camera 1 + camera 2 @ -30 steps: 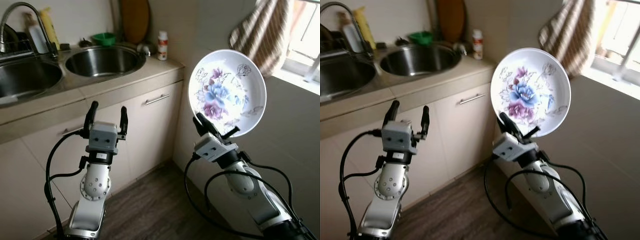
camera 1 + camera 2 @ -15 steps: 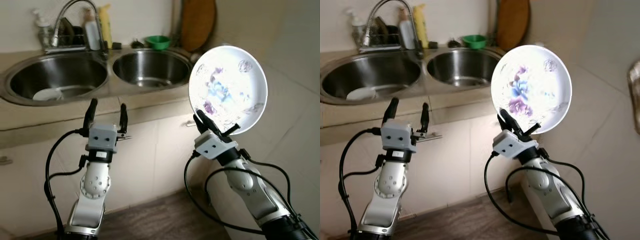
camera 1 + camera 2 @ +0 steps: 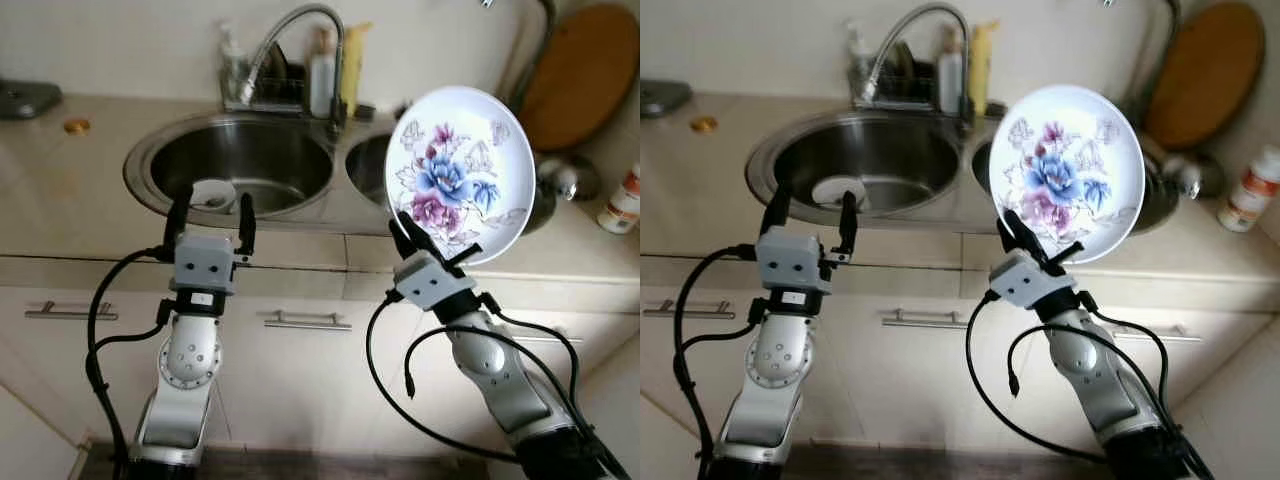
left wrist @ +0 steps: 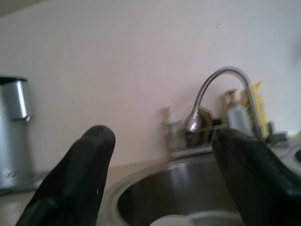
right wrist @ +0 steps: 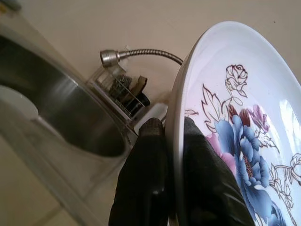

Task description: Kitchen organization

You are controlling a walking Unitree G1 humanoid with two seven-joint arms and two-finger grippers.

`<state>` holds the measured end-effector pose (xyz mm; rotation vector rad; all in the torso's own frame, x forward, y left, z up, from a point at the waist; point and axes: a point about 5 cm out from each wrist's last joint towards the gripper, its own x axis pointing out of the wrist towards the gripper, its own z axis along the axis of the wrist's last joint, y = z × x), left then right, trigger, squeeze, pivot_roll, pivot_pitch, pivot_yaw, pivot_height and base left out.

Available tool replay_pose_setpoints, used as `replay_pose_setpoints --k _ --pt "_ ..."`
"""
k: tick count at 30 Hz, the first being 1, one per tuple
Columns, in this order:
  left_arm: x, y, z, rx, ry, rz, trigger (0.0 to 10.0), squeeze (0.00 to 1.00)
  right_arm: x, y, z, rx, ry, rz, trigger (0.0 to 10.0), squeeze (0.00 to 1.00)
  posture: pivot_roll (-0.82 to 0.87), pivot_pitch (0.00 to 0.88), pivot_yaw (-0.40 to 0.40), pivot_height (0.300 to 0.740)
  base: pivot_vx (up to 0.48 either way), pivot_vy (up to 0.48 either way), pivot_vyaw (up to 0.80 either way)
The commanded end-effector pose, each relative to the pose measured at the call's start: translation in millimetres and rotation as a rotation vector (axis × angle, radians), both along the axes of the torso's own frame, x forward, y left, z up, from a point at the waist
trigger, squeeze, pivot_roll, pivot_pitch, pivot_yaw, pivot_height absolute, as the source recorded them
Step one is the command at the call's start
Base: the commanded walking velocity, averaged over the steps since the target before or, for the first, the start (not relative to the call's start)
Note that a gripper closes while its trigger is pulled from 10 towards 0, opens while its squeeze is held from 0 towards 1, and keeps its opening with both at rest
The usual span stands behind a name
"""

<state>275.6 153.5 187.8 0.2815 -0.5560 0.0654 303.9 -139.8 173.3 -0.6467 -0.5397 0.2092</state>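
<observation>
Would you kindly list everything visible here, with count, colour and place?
Floral plate: one, white with blue and pink flowers, held upright above the counter edge.
Sink: two steel basins, set in the counter.
Small dish: one, white, inside the left basin.
Faucets: two, chrome, behind the basins.
Bottles: one white, one yellow, beside the left faucet.
Cutting board: one, brown, leaning on the wall at right.
Small bottle: one, white with a red label, on the counter at right.
Counter: one, beige.
Cabinet handles: steel, below the counter.
Left gripper: open, before the left basin.
Right gripper: shut on the plate's rim.
</observation>
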Motion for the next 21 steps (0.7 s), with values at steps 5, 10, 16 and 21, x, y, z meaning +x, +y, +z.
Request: replay_pose_setpoints --k 5,10,16,21 --pt "-0.9 0.9 3.6 0.005 -0.006 0.001 10.0 0.0 4.0 -4.1 13.3 0.067 -0.03 -0.009 0.0 0.0 0.02 0.0 -0.047 0.74 0.393 0.0 0.0" --pt "-1.0 -0.2 4.5 0.001 -0.007 -0.007 10.0 0.0 11.1 -14.6 15.2 0.176 0.021 -0.056 0.0 0.0 0.02 0.0 -0.048 0.74 0.35 0.0 0.0" --pt "-0.9 -0.5 5.3 -0.001 -0.009 -0.015 10.0 0.0 21.0 -21.4 20.0 0.25 0.071 -0.054 0.0 0.0 0.03 0.0 -0.048 0.74 0.0 0.0 0.0" --pt "-1.5 -4.9 6.0 0.0 -0.012 -0.038 10.0 0.0 31.5 -19.4 16.4 0.344 0.209 -0.011 0.0 0.0 0.03 0.0 -0.05 0.74 0.0 0.0 0.0"
